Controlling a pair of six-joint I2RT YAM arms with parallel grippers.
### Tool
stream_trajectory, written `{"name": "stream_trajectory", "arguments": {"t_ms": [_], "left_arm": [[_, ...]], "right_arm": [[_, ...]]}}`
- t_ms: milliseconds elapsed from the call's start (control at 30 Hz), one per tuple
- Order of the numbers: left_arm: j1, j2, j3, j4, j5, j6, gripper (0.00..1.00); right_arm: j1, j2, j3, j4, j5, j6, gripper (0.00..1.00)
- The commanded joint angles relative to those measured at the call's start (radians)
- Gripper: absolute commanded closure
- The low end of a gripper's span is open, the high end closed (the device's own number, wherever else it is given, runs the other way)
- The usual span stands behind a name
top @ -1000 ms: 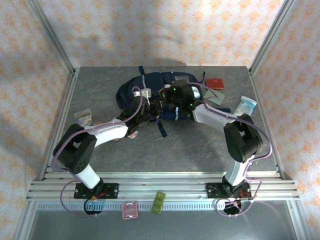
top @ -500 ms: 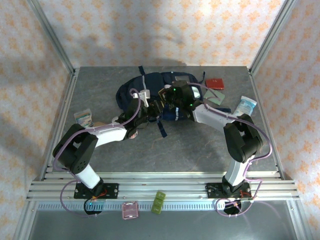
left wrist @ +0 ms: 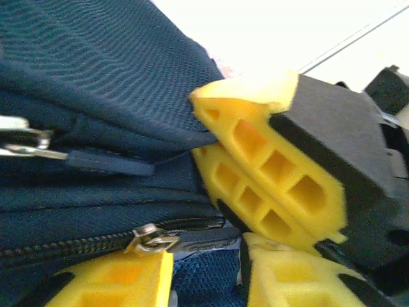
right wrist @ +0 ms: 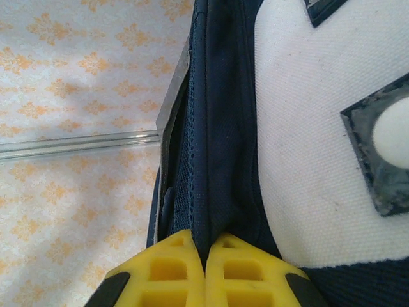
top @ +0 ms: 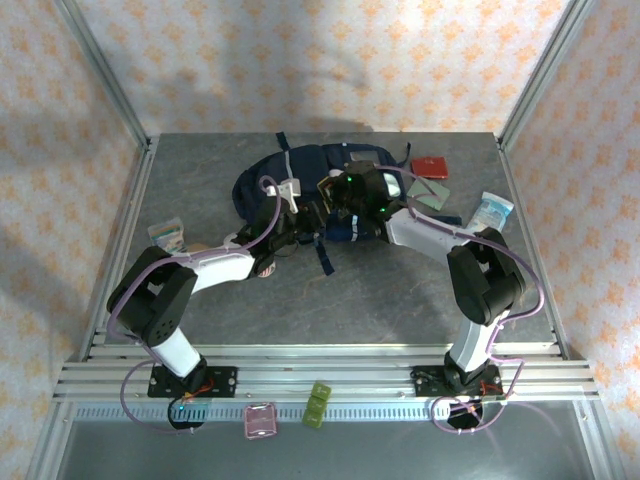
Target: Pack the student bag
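Bag (top: pixel 257 188) lies at the middle of the tabletop's (top: pixel 400 290) far edge. Right gripper (right wrist: pixel 205 252): jaws closed, pinching a fold of its fabric. Left gripper (left wrist: pixel 206 278): jaws partly apart beside the zipper pull (left wrist: pixel 150 242), gripping nothing.

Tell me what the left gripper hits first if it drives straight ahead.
Most likely the student bag: its zipper pull sits just ahead of the left gripper, navy fabric behind it. Depth is hard to judge.

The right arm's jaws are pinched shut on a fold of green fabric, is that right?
Not quite: the fabric is navy blue, not green. The right wrist view shows the right arm's jaws pinched shut on a navy fold of the backpack.
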Motion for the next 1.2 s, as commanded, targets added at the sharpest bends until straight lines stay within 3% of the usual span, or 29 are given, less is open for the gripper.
{"name": "stream_trajectory", "arguments": {"t_ms": [0, 100, 267, 367, 467, 667, 933, 1167], "left_arm": [[0.002, -0.063, -0.063, -0.044, -0.087, -0.032, 0.71], [0.029, -0.149, -0.147, -0.055, -0.14, -0.022, 0.68], [0.104, -0.203, -0.177, -0.078, -0.098, 0.006, 0.62], [0.101, -0.176, -0.129, -0.077, -0.017, 0.02, 0.62], [0.096, -0.165, -0.108, -0.059, -0.02, 0.032, 0.61], [0.062, -0.153, -0.088, -0.001, 0.067, 0.045, 0.55], [0.03, -0.099, -0.067, 0.047, 0.153, 0.056, 0.53], [0.026, -0.076, -0.027, -0.039, 0.072, 0.077, 0.53]], "right_arm": [[0.014, -0.036, 0.02, 0.141, -0.044, -0.022, 1.0], [0.014, -0.04, 0.024, 0.134, -0.041, -0.034, 1.0], [0.015, -0.024, 0.035, 0.139, -0.058, -0.031, 1.0], [0.018, -0.012, 0.043, 0.178, -0.094, -0.038, 1.0], [0.023, -0.021, 0.037, 0.248, -0.126, -0.042, 1.0], [0.026, -0.013, 0.069, 0.188, -0.125, -0.08, 1.0], [0.027, 0.005, 0.079, 0.201, -0.145, -0.074, 1.0], [0.027, 0.003, 0.081, 0.193, -0.148, -0.078, 1.0]]}}
